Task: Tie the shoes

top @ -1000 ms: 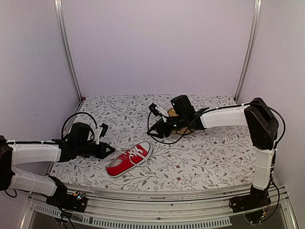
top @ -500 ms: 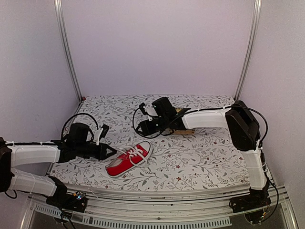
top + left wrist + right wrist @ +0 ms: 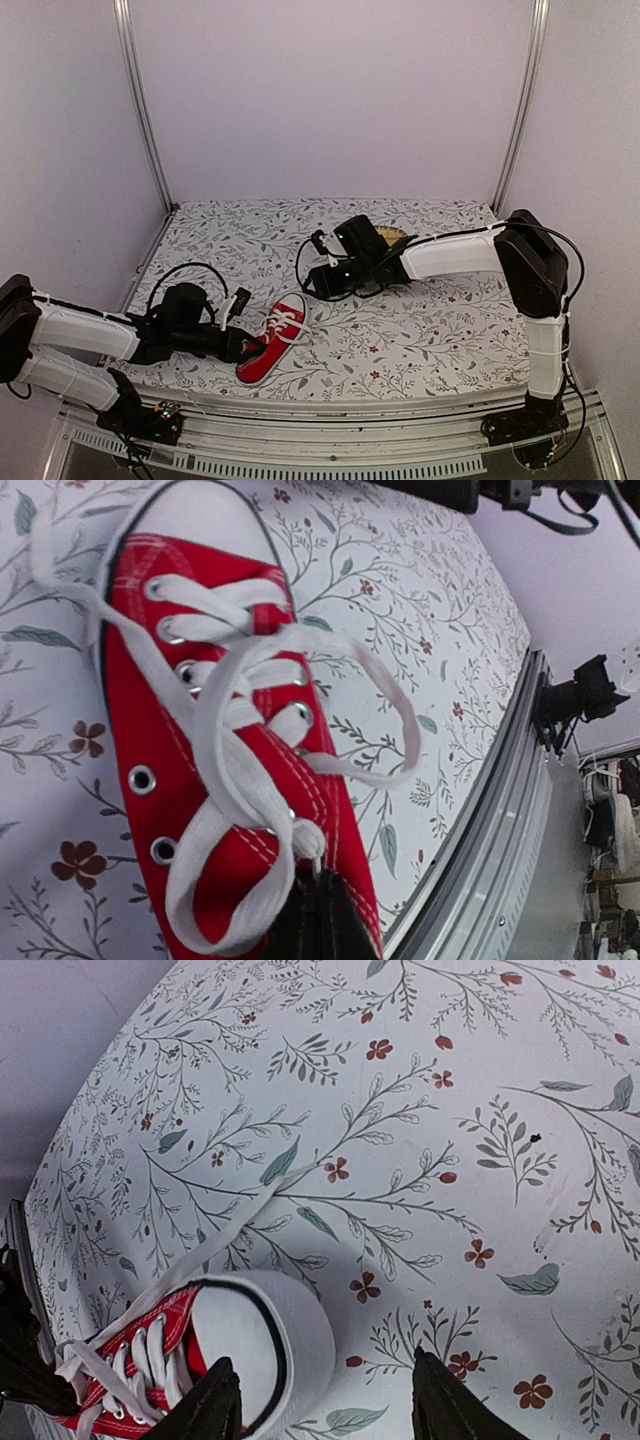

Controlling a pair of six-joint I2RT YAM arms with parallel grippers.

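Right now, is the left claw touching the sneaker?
Touching. The left wrist view shows the tips of the shut left claw pressed into the red sneaker at its ankle opening, with no gap between them.

Sneaker [image 3: 272, 347] lies on the table cloth [image 3: 440, 330] at front left, close to the near edge. We note the heel toward the front-left corner and the toe toward the back right.

Left gripper [image 3: 246, 346] sits at the heel end, touching the shoe's opening, with its arm stretching off to the left.

Laces [image 3: 230, 720] cross the top of the sneaker. One loop spills over its side onto the cloth, toward the front rail [image 3: 500, 810].

Right gripper [image 3: 321, 1360] hangs behind the sneaker, over the toe cap.

Basket [image 3: 396, 236] sits farther back, partly hidden behind the right arm.
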